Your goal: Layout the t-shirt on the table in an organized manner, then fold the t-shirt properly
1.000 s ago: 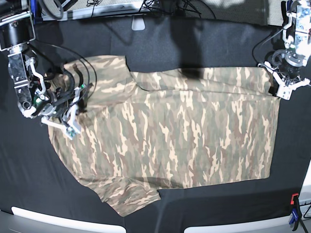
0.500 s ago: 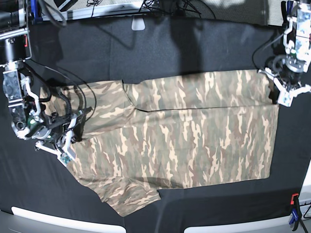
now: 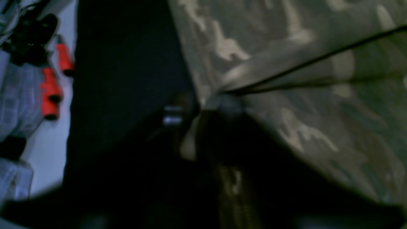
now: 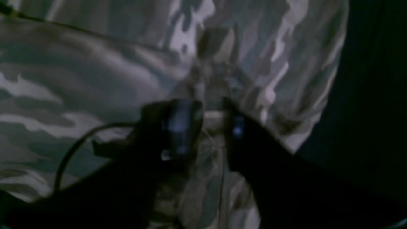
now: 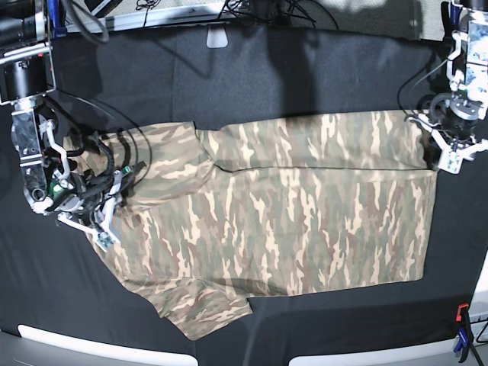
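Camo t-shirt (image 5: pixel 290 206) x1 flat on table (image 5: pixel 305 69); 2 hands (image 5: pixel 97 215) (image 5: pixel 451 152) at edges, grip state unclear, blurry.

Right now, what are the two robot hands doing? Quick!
Left gripper: at the t-shirt corner; open or shut cannot be told.
Right gripper: jaws apart, over the shirt, gripping nothing that shows.

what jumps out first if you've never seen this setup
The camouflage t-shirt dominates, spread nearly flat across the middle of the black table, one sleeve jutting toward the near edge. A robot claw sits at each end of it: the right claw at the collar end, the left claw at the hem corner.
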Tool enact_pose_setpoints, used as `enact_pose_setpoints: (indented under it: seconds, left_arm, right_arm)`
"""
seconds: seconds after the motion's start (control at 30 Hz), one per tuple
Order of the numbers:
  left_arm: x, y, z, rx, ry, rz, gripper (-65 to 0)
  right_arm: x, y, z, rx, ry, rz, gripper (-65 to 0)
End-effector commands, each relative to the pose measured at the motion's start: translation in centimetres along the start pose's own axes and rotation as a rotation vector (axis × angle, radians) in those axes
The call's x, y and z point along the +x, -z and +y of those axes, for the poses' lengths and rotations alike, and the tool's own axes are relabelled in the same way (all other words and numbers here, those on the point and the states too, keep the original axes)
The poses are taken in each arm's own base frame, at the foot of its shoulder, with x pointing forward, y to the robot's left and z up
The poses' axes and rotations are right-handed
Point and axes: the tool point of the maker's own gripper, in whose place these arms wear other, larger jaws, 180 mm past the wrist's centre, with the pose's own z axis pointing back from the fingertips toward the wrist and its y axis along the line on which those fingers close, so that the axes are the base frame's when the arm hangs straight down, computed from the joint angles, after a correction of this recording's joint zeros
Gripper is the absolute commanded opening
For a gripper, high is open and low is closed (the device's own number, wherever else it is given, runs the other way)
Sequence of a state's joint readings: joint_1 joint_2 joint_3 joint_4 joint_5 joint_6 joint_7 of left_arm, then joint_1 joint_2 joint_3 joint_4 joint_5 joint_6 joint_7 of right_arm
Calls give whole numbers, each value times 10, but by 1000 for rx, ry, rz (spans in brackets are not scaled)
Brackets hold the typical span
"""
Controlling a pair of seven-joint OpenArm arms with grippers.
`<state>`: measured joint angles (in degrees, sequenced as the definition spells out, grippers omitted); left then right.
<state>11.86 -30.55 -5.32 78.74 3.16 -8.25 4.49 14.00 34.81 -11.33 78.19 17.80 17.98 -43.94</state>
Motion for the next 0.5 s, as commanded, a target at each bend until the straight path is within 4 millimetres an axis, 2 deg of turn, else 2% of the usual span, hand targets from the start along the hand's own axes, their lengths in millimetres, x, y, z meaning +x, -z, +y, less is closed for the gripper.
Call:
enact_pose_setpoints:
  seconds: [0.0, 0.13, 0.27, 0.33, 0.47]
  left_arm:
    - [16, 1, 16, 30, 17, -44, -377]
    - [18, -1, 24, 39, 48, 11, -370]
    - [30, -13, 35, 30, 126, 39, -371]
    - [32, -25, 21, -57, 243, 38, -373]
    - [11, -59, -25, -313, 463, 69, -423]
  right_arm:
    - [19, -8, -17, -36, 2, -54, -422]
    - [27, -13, -18, -43, -15, -80, -423]
    - [40, -29, -15, -44, -87, -123, -423]
    - [41, -38, -13, -58, -143, -134, -423]
    - [35, -53, -6, -85, -240, -134, -423]
